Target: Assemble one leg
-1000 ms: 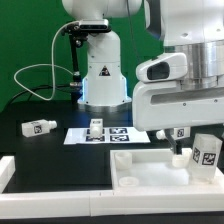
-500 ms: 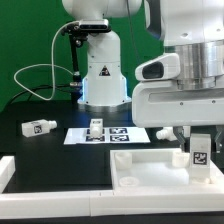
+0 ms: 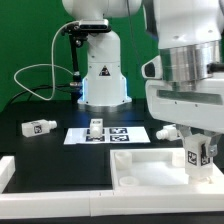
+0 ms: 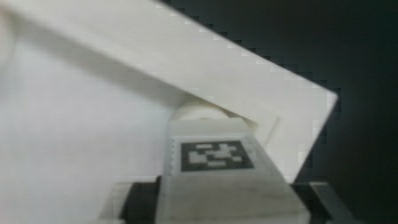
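Observation:
My gripper [image 3: 196, 150] is shut on a white leg [image 3: 198, 153] with a black-and-white tag, holding it upright over the right corner of the large flat white panel [image 3: 140, 170]. In the wrist view the leg [image 4: 219, 158] sits between my dark fingers [image 4: 157, 200], its far end at the panel's corner [image 4: 267, 100]. Whether the leg touches the panel I cannot tell. A second leg [image 3: 40, 127] lies on the black table at the exterior view's left. A third leg [image 3: 96, 128] lies on the marker board [image 3: 115, 135].
The robot base [image 3: 103, 75] stands behind the marker board, with a cable [image 3: 35, 75] looping at the exterior view's left. A white raised edge [image 3: 8, 165] runs along the front left of the table.
My gripper has closed on the leg over the panel's right corner. The other legs have not moved.

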`<action>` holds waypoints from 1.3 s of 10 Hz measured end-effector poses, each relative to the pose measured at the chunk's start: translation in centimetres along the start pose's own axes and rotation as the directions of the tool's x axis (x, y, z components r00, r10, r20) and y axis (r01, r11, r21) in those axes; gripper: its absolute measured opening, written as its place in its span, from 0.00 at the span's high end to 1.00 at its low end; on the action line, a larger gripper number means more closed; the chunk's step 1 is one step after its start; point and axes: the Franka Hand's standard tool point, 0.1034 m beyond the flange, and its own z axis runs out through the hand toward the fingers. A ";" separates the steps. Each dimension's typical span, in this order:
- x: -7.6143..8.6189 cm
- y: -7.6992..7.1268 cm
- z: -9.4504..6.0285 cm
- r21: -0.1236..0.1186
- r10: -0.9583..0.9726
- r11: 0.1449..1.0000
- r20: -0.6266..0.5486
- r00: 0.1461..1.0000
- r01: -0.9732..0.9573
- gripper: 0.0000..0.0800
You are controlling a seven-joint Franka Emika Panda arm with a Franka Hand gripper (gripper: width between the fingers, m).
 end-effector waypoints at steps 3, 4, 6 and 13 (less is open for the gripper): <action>-0.1 0.0 0.0 0.003 0.084 0.996 0.009 0.996 -0.084 0.62; -0.1 0.0 0.0 0.002 0.063 0.998 0.006 0.998 -0.063 0.37; -0.2 -0.2 -0.2 -0.009 -0.325 0.946 -0.011 0.946 0.325 0.22; 0.7 -0.3 -0.4 -0.065 -0.907 0.419 0.024 0.421 0.906 0.19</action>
